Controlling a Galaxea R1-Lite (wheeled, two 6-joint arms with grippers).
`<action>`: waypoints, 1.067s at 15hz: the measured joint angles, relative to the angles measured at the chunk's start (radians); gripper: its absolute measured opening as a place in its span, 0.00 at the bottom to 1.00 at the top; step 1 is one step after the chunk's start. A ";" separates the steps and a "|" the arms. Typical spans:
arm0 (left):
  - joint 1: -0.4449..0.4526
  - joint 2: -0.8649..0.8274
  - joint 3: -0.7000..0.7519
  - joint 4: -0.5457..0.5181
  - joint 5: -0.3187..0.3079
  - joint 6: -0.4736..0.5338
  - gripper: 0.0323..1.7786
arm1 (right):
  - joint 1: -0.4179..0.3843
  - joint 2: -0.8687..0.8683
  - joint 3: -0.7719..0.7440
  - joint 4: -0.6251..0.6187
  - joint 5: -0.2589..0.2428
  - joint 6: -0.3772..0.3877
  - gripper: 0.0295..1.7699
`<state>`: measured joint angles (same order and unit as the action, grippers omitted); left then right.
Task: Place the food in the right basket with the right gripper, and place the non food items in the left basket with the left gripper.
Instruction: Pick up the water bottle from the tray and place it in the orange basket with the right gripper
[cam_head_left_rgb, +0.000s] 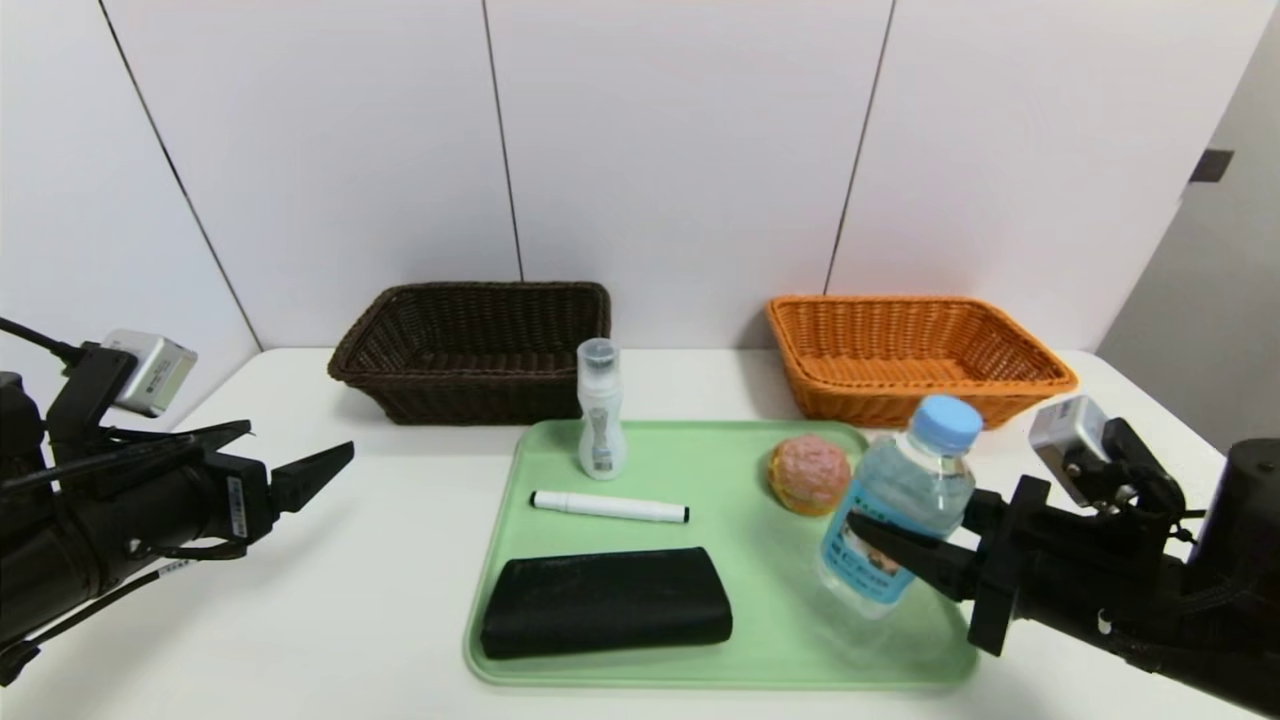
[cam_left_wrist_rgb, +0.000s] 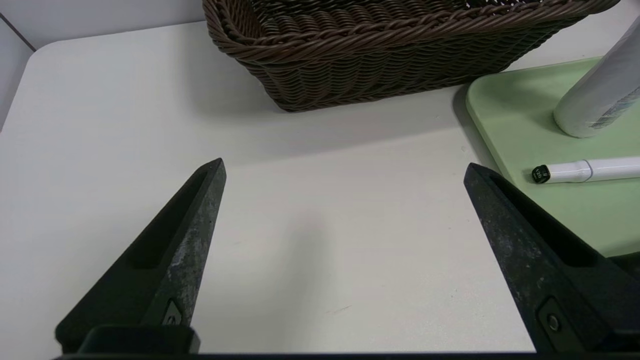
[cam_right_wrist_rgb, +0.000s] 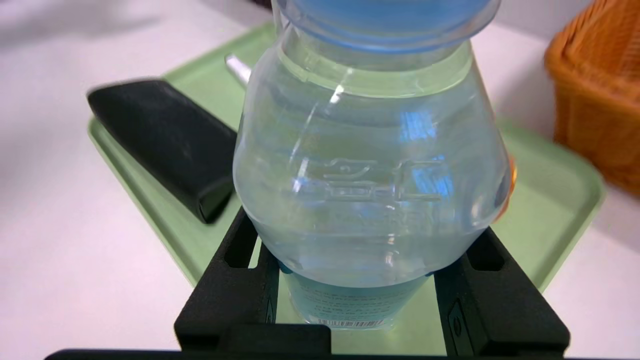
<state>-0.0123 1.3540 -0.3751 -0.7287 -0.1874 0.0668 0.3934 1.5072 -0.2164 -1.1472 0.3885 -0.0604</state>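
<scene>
Right gripper (cam_head_left_rgb: 900, 545) at near right clamped on the water bottle (cam_head_left_rgb: 900, 500), bottle tilted over the green tray's (cam_head_left_rgb: 700, 670) right side, orange basket (cam_head_left_rgb: 915, 355) beyond, left gripper (cam_head_left_rgb: 290, 455) wide apart at near left.

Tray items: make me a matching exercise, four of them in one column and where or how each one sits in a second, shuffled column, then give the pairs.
Things
1. water bottle
2. white marker
3. black pouch
4. pink bun

Place or state
A. lying flat at the tray's near left part
B. clamped in the right gripper, tilted
C. lying on its side between the white tube and the pouch
D. sitting on the tray toward the orange basket, partly behind the bottle

Pairs: 1-B, 2-C, 3-A, 4-D
</scene>
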 joint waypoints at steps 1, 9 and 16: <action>0.000 0.000 0.002 0.000 0.000 -0.001 0.95 | 0.001 -0.034 -0.019 0.029 0.000 0.001 0.46; 0.000 -0.007 0.014 0.000 0.001 -0.010 0.95 | -0.107 -0.209 -0.381 0.436 -0.013 0.032 0.46; 0.000 0.010 0.003 -0.084 0.000 -0.023 0.95 | -0.296 0.048 -0.747 0.449 -0.023 0.028 0.46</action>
<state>-0.0123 1.3643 -0.3717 -0.8123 -0.1870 0.0443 0.0974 1.5553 -0.9636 -0.6979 0.3651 -0.0321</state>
